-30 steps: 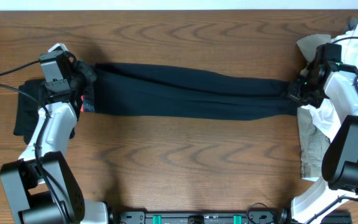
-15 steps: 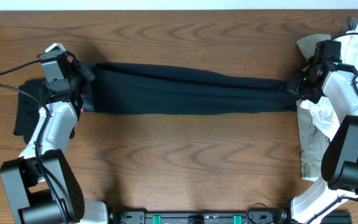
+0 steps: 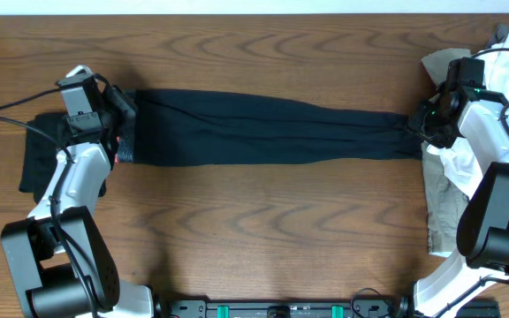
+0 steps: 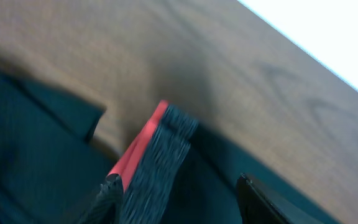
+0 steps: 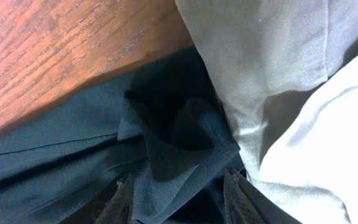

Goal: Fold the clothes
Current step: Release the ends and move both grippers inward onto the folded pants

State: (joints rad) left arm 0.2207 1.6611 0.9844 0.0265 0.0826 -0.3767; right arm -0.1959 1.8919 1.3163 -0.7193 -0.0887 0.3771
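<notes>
At mid-left of the overhead view, the left gripper (image 3: 120,113) has its jaws spread, with the grey, red-edged waistband (image 4: 157,158) between them. The navy trousers (image 3: 263,137) lie stretched flat across the middle of the table (image 3: 263,238). At the right edge, the right gripper (image 3: 418,124) is also spread, over the bunched trouser cuffs (image 5: 173,137) beside a white garment (image 3: 502,71).

So the trousers (image 3: 263,137) are matt navy cloth, soft and creased. The waistband (image 4: 157,165) inside the left gripper (image 4: 179,186) looks like speckled grey knit with a smooth red edge. The table (image 3: 263,230) is grainy wood with a slight sheen. The pale cloth (image 5: 272,74) beside the right gripper (image 5: 178,186) is smooth and woven.
</notes>
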